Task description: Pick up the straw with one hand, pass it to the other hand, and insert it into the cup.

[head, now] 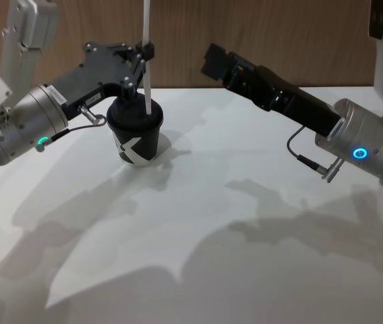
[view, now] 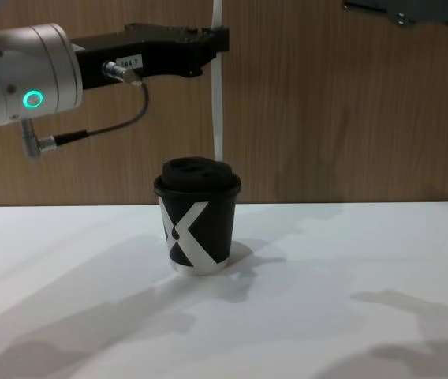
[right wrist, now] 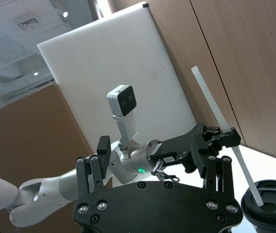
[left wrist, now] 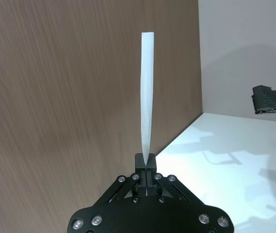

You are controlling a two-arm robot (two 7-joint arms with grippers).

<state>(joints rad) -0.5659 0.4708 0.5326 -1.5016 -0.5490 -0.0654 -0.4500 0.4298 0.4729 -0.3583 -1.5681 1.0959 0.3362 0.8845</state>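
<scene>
My left gripper [head: 144, 55] is shut on the thin white straw [head: 147, 27], holding it nearly upright over the black cup [head: 137, 138]. In the chest view the straw [view: 217, 103] hangs from the left gripper [view: 218, 39] and its lower end meets the domed lid of the cup [view: 199, 229]. Whether the tip sits inside the lid's hole I cannot tell. The left wrist view has the straw [left wrist: 147, 92] rising from the pinched fingertips [left wrist: 150, 161]. My right gripper [head: 213, 61] hovers open to the right of the cup, nothing in it; in its wrist view the straw [right wrist: 215, 104] and cup lid [right wrist: 269, 208] are off to the right of its fingers.
The white table [head: 245, 236] stretches bare in front of and to the right of the cup. A wooden wall [view: 326, 103] stands close behind. The right gripper [left wrist: 269, 99] also appears far off in the left wrist view.
</scene>
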